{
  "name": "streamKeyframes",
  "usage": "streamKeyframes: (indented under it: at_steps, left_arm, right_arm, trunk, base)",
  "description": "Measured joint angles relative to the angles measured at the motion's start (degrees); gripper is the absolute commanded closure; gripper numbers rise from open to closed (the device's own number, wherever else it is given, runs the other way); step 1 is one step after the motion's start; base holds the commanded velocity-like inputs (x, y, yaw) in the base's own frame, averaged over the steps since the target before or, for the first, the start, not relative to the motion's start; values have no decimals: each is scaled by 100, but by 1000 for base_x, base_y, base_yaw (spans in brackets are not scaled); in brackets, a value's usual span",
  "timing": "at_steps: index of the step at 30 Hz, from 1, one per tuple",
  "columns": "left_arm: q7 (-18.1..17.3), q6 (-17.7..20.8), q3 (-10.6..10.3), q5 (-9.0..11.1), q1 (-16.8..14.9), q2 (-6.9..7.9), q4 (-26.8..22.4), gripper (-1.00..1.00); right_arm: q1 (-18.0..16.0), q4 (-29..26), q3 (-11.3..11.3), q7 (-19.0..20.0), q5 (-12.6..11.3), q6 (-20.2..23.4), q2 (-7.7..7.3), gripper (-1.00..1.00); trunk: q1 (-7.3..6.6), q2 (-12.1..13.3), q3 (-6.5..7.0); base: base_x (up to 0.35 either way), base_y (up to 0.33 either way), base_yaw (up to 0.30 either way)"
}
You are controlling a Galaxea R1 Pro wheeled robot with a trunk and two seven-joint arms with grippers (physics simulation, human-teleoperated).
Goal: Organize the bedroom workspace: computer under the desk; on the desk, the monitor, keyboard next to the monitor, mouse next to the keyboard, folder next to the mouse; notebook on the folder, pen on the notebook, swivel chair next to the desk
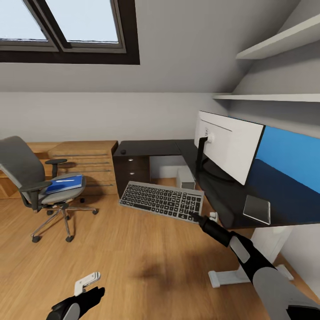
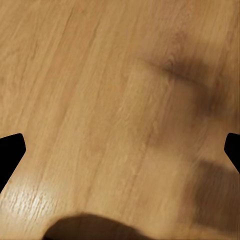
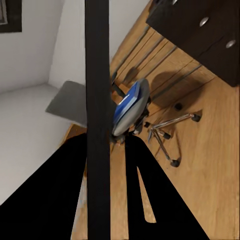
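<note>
Attic bedroom, light wood floor: slim silver-grey keyboard with dark keys (image 1: pixel 162 201) is held off the floor beside the matt black desk (image 1: pixel 222 202).
Right gripper (image 1: pixel 196 218) is clamped on its near corner; stiff, light, long board, likely to sag or twist from one corner. Left gripper (image 1: pixel 87 282) is spread wide, carrying nothing.

My head camera sits high and looks forward and down across the light wood plank floor (image 1: pixel 146 262) toward the long matt black desk (image 1: pixel 231 209) and the grey upholstered swivel chair with chrome star base (image 1: pixel 40 186), both at middle distance. My left wrist camera faces straight down at the same floor (image 2: pixel 100 100), close to it. My right wrist camera looks along a thin dark edge-on bar (image 3: pixel 97 115) toward that chair (image 3: pixel 127 112), farther off; it shares the chair and floor with the head view.
</note>
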Motion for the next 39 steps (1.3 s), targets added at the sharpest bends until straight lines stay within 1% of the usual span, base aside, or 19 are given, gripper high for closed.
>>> streamKeyframes:
  at_steps: [3,6,9,10,11,12,14,15,16,17,18,20,21,23,29,34,35,36,39]
  left_arm:
    - [-1,0,0,0,0,-33,0,-100]
    - [4,-1,5,0,0,-71,0,-100]
    - [6,-5,7,0,0,-81,2,-100]
    - [7,-6,11,0,0,-83,1,-100]
    - [7,-7,14,0,0,-84,0,-100]
    - [6,-7,16,-1,0,-86,0,-100]
    - [7,-7,17,0,0,-86,1,-100]
    - [6,-8,17,-4,-1,-86,1,-100]
    - [7,-8,15,-5,-1,-87,1,-100]
    - [7,-7,14,-6,1,-86,-1,-100]
    - [8,-8,7,-8,0,-86,0,-100]
    - [6,-6,6,-4,0,-88,0,-100]
    - [-4,-1,19,9,-1,-91,0,-100]
    - [-5,0,23,20,-1,-102,7,-100]
    - [-2,-4,29,21,0,-125,207,-100]
    - [-10,-61,25,3,0,-135,571,-100]
    - [-7,-157,23,3,0,-140,603,-100]
    - [-6,-627,18,10,0,-231,785,-100]
    - [-1,-852,-2,-4,0,-302,1007,-100]
  right_arm:
    - [0,75,0,-251,39,-422,74,100]
    - [2,138,4,-803,92,-967,209,100]
    - [1,215,18,-1388,367,-1400,373,100]
    - [0,255,8,-1636,547,-1586,423,100]
    - [4,289,19,-2030,864,-1855,493,100]
    - [4,308,8,-2688,1431,-2283,679,100]
    - [3,314,13,-3322,1865,-2550,847,100]
    - [7,322,111,-4348,2801,-2707,1203,100]
    - [10,333,116,-4969,2940,-2707,1308,100]
    - [7,345,90,-5211,3118,-2709,1324,100]
    - [6,397,139,-5511,3395,-2720,1378,100]
    - [7,417,154,-5559,3482,-2726,1385,100]
    - [97,434,164,-5445,3514,-2728,1370,100]
    - [201,442,165,-5305,3530,-2729,1362,100]
    - [321,438,149,-5231,3554,-2764,1348,100]
    - [430,430,148,-5229,3561,-3147,1340,100]
    - [436,433,149,-5231,3563,-3216,1340,100]
    - [470,435,148,-5227,3567,-3397,1339,100]
    - [582,445,148,-5226,3560,-3595,1340,100]
  trunk:
    - [0,0,0]
    - [0,0,0]
    - [0,0,0]
    - [0,0,0]
    - [0,0,-1]
    - [0,0,-1]
    - [0,0,0]
    - [0,0,0]
    - [0,0,-1]
    - [0,0,0]
    - [0,0,-1]
    - [0,0,0]
    - [0,0,-1]
    - [0,0,-1]
    - [0,0,-1]
    - [-2,0,0]
    - [-3,0,0]
    - [-3,-1,0]
    - [-3,0,0]
  base:
    - [0,0,0]
    - [0,0,0]
    - [0,0,0]
    - [0,0,0]
    - [0,0,0]
    - [0,0,0]
    - [0,0,0]
    - [0,0,0]
    - [0,0,0]
    - [0,0,0]
    - [0,0,0]
    - [0,0,0]
    - [0,0,0]
    - [0,0,0]
    - [0,0,0]
    - [102,0,0]
    - [313,0,0]
    - [321,0,0]
    - [331,0,56]
